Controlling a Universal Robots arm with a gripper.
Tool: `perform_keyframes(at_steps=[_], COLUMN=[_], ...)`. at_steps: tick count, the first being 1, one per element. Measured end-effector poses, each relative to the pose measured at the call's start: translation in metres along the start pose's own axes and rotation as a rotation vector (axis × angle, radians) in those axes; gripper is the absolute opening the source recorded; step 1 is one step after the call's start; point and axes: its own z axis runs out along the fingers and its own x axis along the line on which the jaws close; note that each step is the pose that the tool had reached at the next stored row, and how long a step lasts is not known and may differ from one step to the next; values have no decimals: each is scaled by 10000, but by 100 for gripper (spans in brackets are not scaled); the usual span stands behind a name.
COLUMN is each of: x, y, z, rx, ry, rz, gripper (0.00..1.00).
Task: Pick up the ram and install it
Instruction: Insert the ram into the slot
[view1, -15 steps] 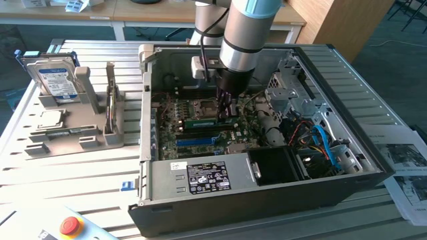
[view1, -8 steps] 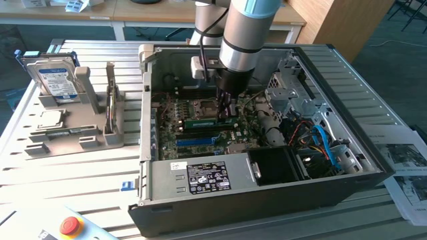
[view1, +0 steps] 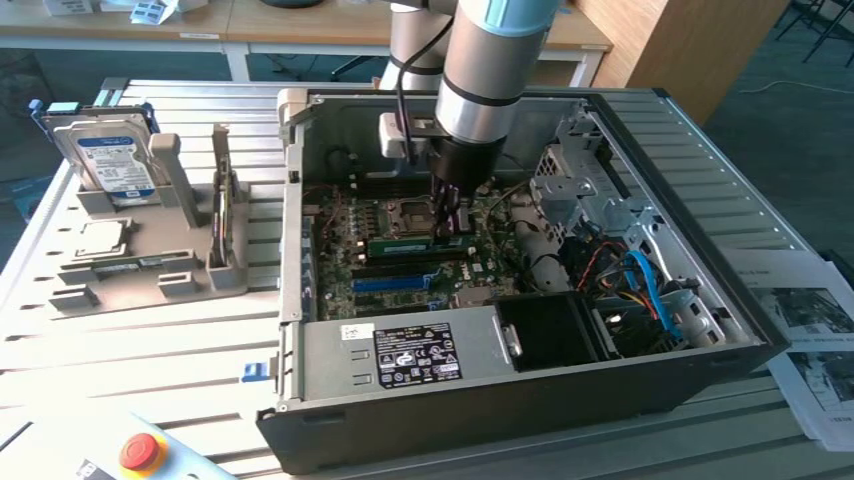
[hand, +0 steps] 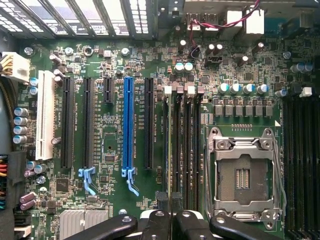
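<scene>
The ram (view1: 407, 244), a thin green stick, stands on edge along the memory slots of the motherboard (view1: 400, 285) inside the open computer case (view1: 534, 395). My gripper (view1: 449, 230) reaches straight down into the case and is shut on the ram's upper edge near its end at the exterior view's right. In the wrist view the gripper (hand: 170, 212) has its black fingers (hand: 161, 202) pressed close together over the row of dark memory slots (hand: 186, 145), beside the empty processor socket (hand: 245, 170). From this angle the stick itself is edge-on and hard to make out.
A grey holder tray (view1: 147, 275) at the exterior view's left carries a hard drive (view1: 114, 165), a processor (view1: 100, 238) and a thin upright board (view1: 220, 215). A red stop button (view1: 140, 452) sits in front; papers (view1: 814, 335) lie right of the case. Cables (view1: 641, 280) crowd the case's right side.
</scene>
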Motion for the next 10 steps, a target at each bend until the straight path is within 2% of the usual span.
perform_keyframes(at_steps=[10], x=[0], y=[9], z=[1], rx=[3], ry=[-2], rz=[23], gripper=[12])
